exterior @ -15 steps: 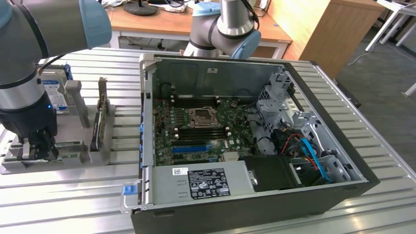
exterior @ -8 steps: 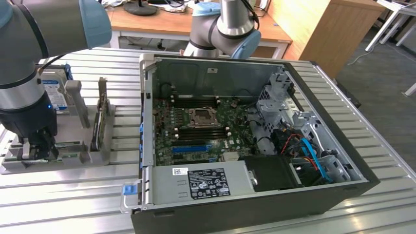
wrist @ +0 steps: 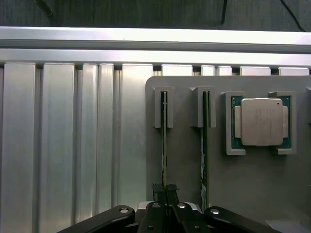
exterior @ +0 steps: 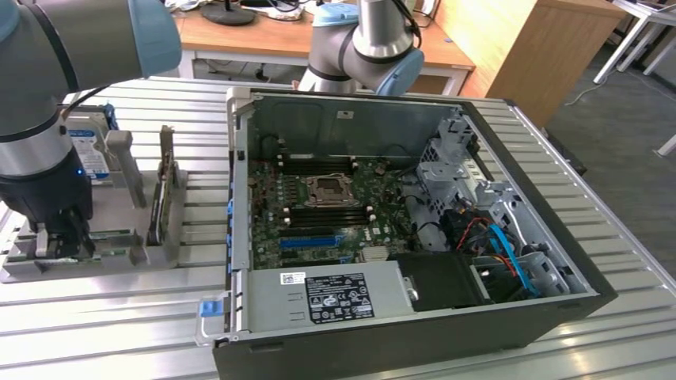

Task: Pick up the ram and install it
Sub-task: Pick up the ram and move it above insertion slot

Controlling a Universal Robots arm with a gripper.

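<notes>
Two thin green ram sticks stand on edge in slots of a grey holder plate (wrist: 184, 170). My gripper (wrist: 164, 191) is down over one ram (wrist: 164, 141), its dark fingers (wrist: 156, 190) pressed together on the stick's middle. The other ram stick (wrist: 204, 145) stands free beside it. In the exterior view the gripper (exterior: 62, 241) is low over that holder (exterior: 116, 257), at the exterior view's left, well apart from the open computer case (exterior: 528, 261). The motherboard (exterior: 328, 198) lies inside the case with dark memory slots (exterior: 317, 212) near the processor socket.
A processor chip (wrist: 261, 121) sits in a frame on the holder beside the sticks. An upright dark card (exterior: 164, 190) and a hard drive (exterior: 90, 150) stand on the same fixture. The ribbed aluminium table (exterior: 127, 317) surrounds the case. A blue slot (exterior: 312, 237) lies on the motherboard.
</notes>
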